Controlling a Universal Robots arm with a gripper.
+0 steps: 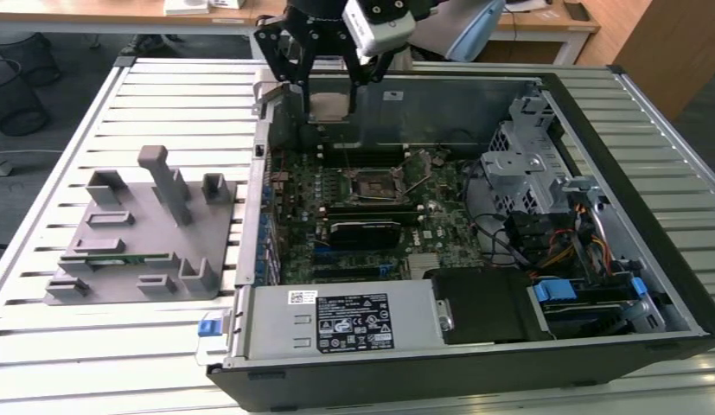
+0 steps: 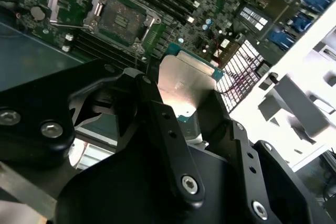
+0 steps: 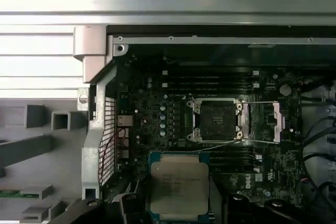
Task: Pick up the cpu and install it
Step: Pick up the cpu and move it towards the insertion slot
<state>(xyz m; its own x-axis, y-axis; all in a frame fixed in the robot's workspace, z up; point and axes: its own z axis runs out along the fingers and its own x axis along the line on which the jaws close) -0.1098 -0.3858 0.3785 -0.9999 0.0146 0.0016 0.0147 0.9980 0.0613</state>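
Cpu gripped by its edges in jaws — held above open computer case, apart from empty socket below jaws.

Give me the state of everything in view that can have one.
cpu: held above the motherboard, not seated.
gripper: shut on the cpu.
socket: open and empty, cover plate flipped aside.
computer case: side open, lying flat.
memory stick: resting in the grey holder.
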